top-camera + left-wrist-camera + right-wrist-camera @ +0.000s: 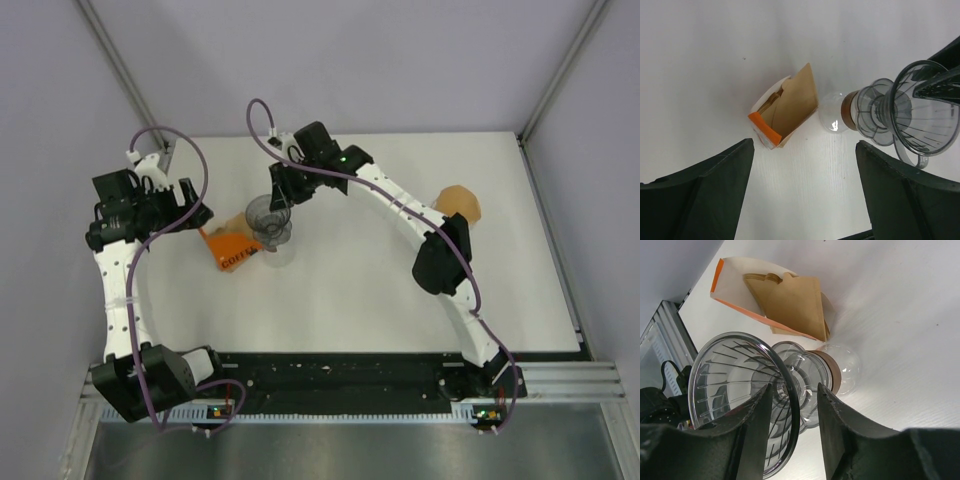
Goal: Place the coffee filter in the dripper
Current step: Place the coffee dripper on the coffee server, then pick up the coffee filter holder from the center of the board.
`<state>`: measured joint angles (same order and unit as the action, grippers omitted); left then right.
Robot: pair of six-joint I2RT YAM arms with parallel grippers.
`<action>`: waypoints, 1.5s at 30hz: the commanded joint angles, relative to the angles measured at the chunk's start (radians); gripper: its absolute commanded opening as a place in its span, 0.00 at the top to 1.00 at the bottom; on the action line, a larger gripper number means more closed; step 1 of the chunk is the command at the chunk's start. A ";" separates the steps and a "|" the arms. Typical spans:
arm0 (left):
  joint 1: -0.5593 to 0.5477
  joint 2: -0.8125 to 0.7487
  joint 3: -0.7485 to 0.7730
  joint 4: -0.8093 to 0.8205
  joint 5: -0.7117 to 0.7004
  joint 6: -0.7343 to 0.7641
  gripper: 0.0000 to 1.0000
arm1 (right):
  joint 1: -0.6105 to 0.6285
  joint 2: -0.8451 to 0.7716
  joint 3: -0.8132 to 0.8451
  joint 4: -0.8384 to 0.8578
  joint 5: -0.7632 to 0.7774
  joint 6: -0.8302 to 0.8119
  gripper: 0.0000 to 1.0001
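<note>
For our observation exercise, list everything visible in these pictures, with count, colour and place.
dripper: one, clear, on the flask, left of table centre
flask: one, clear with brown collar, under the dripper
box: one, orange, open, beside the flask on its left
paper filters: stack, brown, inside the box
tan object: one, right side of table, unclear what
table: one, white
left hand: one, black, open, near the box
right hand: one, black, open, astride the dripper's rim

Right jaws astride dripper [730, 385] rim block its mouth; filter box [785, 110] just beside carafe [832, 117]; table [715, 60] elsewhere free except for a tan object on the right.
</note>
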<state>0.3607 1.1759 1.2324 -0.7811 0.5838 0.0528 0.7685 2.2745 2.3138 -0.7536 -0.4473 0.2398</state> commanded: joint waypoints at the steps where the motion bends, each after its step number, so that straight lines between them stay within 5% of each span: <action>1: 0.009 0.011 -0.022 0.069 -0.159 0.006 0.11 | 0.005 -0.070 0.070 0.010 -0.011 -0.025 0.57; 10: -0.003 0.160 -0.036 0.117 -0.272 -0.004 0.06 | 0.005 -0.188 0.026 0.010 0.099 -0.079 0.44; 18: -0.068 0.266 -0.020 0.111 -0.262 -0.016 0.18 | 0.003 -0.265 -0.025 0.011 0.153 -0.112 0.42; 25: -0.083 0.312 -0.002 0.031 -0.305 0.025 0.35 | 0.005 -0.317 -0.079 0.011 0.194 -0.135 0.41; 38: -0.083 0.294 -0.001 -0.075 -0.315 0.165 0.92 | 0.009 -0.372 -0.151 0.017 0.154 -0.168 0.43; 45: -0.083 0.147 -0.096 -0.104 -0.345 0.373 1.00 | 0.112 -0.477 -0.330 0.169 0.133 -0.332 0.43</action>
<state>0.2756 1.4433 1.1835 -0.8494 0.2531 0.2707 0.8009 1.9091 2.0525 -0.7143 -0.2790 0.0254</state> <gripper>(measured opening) 0.022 0.572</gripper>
